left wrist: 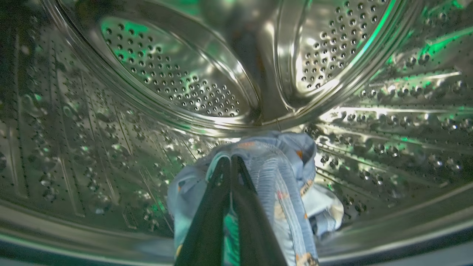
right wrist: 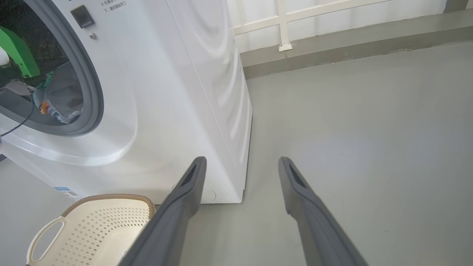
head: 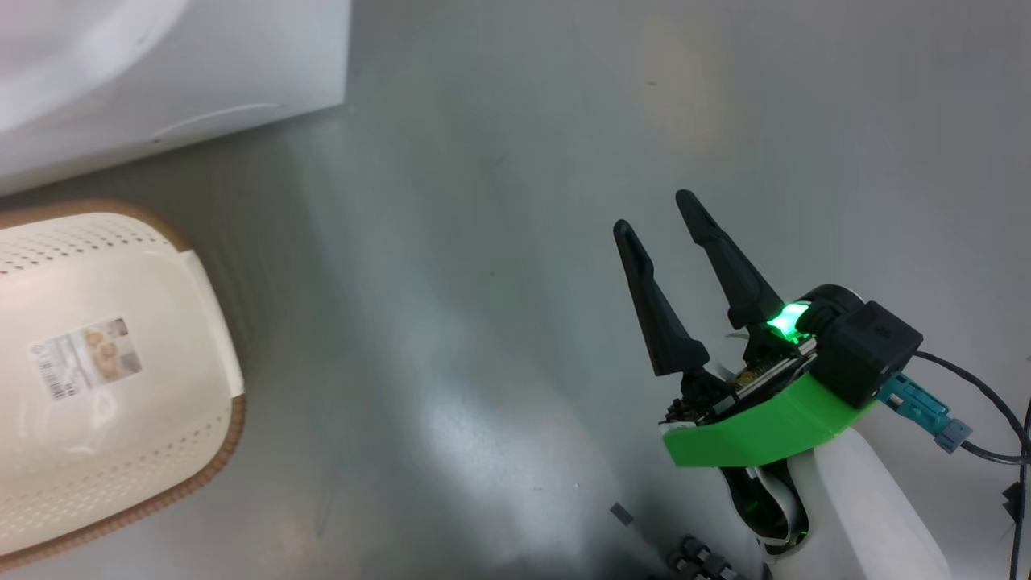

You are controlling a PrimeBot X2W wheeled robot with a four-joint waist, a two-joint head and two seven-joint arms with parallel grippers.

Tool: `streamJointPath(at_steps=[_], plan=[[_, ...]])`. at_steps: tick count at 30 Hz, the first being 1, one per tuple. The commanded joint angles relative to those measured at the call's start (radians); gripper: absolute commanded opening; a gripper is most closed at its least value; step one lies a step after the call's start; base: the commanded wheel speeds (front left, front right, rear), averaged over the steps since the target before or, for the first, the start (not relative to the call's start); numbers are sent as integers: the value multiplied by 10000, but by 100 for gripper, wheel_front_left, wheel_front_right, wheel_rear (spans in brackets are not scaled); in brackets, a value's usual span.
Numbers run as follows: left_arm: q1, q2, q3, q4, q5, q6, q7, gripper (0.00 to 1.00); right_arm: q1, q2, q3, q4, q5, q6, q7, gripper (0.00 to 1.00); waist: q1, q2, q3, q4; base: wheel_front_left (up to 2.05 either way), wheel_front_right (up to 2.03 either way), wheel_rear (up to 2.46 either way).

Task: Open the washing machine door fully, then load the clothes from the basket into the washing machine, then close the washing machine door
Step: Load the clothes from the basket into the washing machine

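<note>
**Loading stage: garments in drum, basket showing bare**

1. Left gripper. Lower centre of the left wrist view, reaching into the steel drum. Fingers pressed together, tips lying against the clothes. Whether a fold is nipped between them cannot be told.

2. The clothes. Light-blue fabric with orange-brown prints, heaped on the drum's lower wall at lower centre of the same view. By judgement the heap sits far enough in to stay off the seal, though its near edge is hidden behind the fingers.

3. The basket. Left edge of the head view, on the floor, close to the washing machine's front corner. Perforated wall and label sticker show plainly; no garment in the part within frame. Presumably stationed by the opening to keep each carry short.

4. Right gripper. Lower right of the head view, fingers spread wide, holding nothing, above bare floor and well apart from the basket. Likely parked aside to leave the opening free for the other arm.

5. The washing machine. Upper left of the right wrist view; grey gasket rings the open mouth.

Status, judged: loading is near done; left arm to be drawn out and the door shut.
</note>
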Motion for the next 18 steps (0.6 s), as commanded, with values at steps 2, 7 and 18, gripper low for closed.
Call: streamJointPath(at_steps=[2,7,18], plan=[[-453,696,336,-98,254,89,-322,0,75,22,283,-269,75,27,-74,100,-1,0,231,-260,0,0,0],[-1500,836,474,374,614,104,-1524,0,51,22,471,-338,281,27,-74,100,-1,0,570,-691,0,0,0],[-3754,520,1323,1253,663,1032,-3747,0,83,22,1008,-498,738,27,-74,100,-1,0,1263,-1441,0,0,0]])
